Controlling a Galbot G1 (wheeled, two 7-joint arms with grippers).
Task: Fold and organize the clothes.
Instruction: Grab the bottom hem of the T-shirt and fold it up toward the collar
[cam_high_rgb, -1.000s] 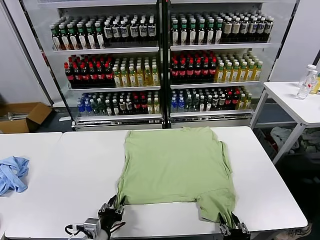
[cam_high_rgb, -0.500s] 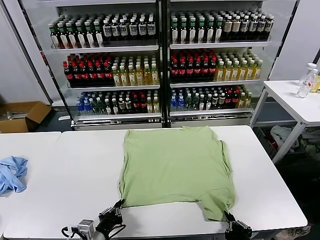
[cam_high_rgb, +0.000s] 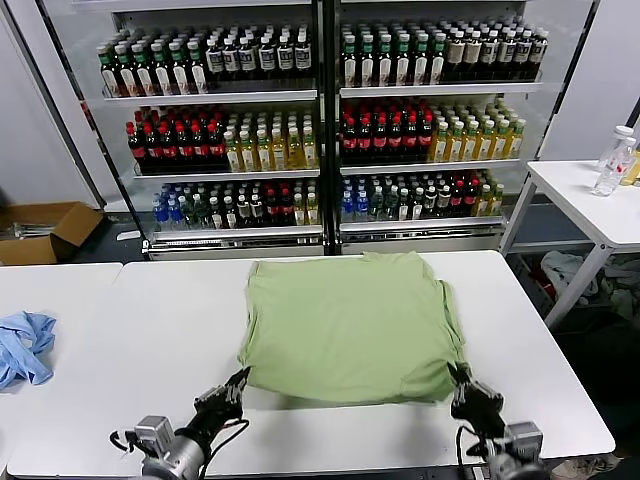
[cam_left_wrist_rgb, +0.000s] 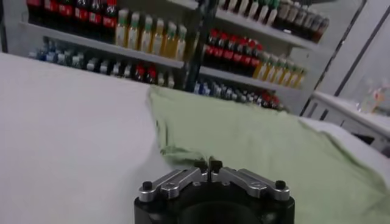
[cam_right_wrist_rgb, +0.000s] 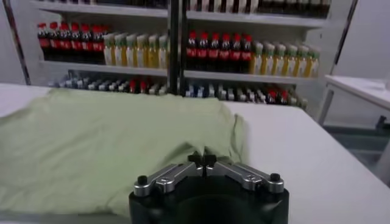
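While both tools pinch the near hem of the shirt (cam_high_rgb: 350, 325), the fold is underway. The left tool (cam_high_rgb: 232, 388) has its tips together on the shirt's near left corner, held up above the counter. The right tool (cam_high_rgb: 466, 393) has its tips together on the near right corner, also raised. In each wrist view the tips meet with green cloth just beyond them. The shirt, pale sage green, lies across the middle of the white counter with its near hem lifted, its far end reaching toward the back edge. A blue cloth (cam_high_rgb: 25, 345) lies well apart near the left edge. Behind stand shelves of bottled drinks (cam_high_rgb: 330, 130). To fold well, both corners should probably rise together and travel evenly toward the back edge, keeping the hem taut and level so no crease forms.
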